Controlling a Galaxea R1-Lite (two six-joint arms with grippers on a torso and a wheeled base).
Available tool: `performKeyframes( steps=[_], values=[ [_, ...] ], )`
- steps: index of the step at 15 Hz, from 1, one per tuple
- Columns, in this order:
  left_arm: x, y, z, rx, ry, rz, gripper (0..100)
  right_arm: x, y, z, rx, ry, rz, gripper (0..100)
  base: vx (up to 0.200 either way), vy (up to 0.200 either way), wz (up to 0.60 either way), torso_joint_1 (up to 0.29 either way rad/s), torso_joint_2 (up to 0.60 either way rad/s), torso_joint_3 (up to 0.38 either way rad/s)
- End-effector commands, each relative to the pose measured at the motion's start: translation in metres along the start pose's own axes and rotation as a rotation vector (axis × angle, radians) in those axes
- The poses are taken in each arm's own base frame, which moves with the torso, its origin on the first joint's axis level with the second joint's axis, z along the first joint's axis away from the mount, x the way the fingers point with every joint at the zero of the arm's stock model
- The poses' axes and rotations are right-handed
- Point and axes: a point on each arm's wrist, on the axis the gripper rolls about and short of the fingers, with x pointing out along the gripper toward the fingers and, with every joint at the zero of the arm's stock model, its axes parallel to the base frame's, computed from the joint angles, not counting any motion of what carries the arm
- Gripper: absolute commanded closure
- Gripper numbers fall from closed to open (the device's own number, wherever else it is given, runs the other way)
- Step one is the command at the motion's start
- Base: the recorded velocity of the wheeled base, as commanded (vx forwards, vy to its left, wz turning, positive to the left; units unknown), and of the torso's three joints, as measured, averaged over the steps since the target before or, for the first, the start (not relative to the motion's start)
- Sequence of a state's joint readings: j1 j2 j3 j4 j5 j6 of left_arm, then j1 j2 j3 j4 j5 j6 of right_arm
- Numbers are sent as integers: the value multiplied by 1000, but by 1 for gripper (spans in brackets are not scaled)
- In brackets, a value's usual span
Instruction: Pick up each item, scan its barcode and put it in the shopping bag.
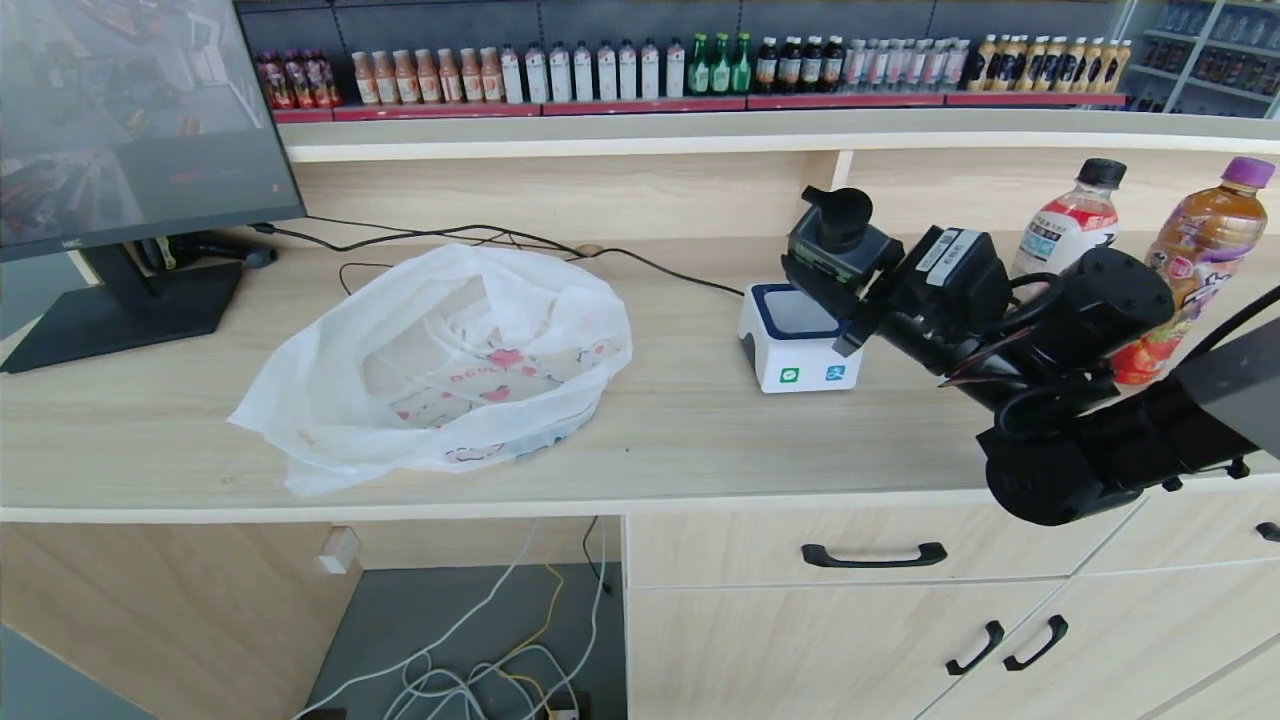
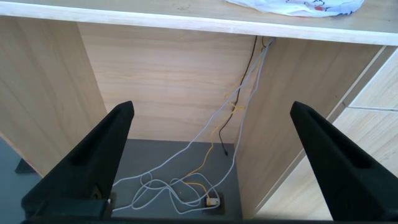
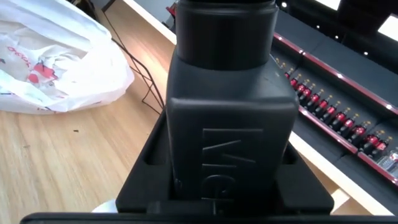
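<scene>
The right gripper [image 1: 838, 265] held a dark grey bottle [image 1: 836, 228] with a black cap. Its fingers [image 3: 148, 174] pinched the bottle's body from both sides. In the head view the bottle overlapped the 1 o'clock corner of the scanner [image 1: 800, 365], a white box with a blue-rimmed window standing on the counter [image 1: 680, 430]. Whether bottle and scanner touched could not be told. The right wrist view, taken from close behind the bottle, added raised lettering on its flat face.

The shopping bag [image 1: 440, 370], white plastic with red print, lay on the counter at 9 o'clock of the scanner. It was well apart from the scanner and its mouth was open upward. Two drink bottles stood upright at about 2 o'clock of the scanner, past the right arm. One was a black-capped bottle [image 1: 1070, 225] and the other, farther out, a purple-capped bottle [image 1: 1200, 250]. A monitor [image 1: 130, 120] stood at 10 o'clock of the bag, and a shelf of bottled drinks [image 1: 650, 70] ran along the wall at 12 o'clock.

The left wrist view supplied the left gripper [image 2: 211, 109], which was higher than the counter top. Its two dark fingers were spread wide with nothing between them and faced the open recess under the counter. Loose cables [image 2: 186, 180] lay on the floor there, and the bag's edge lay on the counter top above.
</scene>
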State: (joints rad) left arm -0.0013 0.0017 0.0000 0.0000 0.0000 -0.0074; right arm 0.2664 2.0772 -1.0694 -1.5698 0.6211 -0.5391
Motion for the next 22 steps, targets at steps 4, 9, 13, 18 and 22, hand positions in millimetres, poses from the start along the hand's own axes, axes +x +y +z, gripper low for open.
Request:
performKeyframes(
  steps=[4, 9, 13, 18, 22],
  values=[
    [0, 0, 0, 0, 0, 0, 0, 10, -6, -27, -57, -42, 23, 100, 0, 0, 0, 0, 0, 0],
    [0, 0, 0, 0, 0, 0, 0, 15, -2, -43, -64, -55, 39, 100, 0, 0, 0, 0, 0, 0],
    [0, 0, 0, 0, 0, 0, 0, 15, -1, -46, -66, -60, 54, 100, 0, 0, 0, 0, 0, 0],
    [0, 0, 0, 0, 0, 0, 0, 18, 3, -44, -70, -72, 64, 100, 0, 0, 0, 0, 0, 0],
    [0, 0, 0, 0, 0, 0, 0, 19, 1, -41, -74, -83, 72, 100, 0, 0, 0, 0, 0, 0]
  ],
)
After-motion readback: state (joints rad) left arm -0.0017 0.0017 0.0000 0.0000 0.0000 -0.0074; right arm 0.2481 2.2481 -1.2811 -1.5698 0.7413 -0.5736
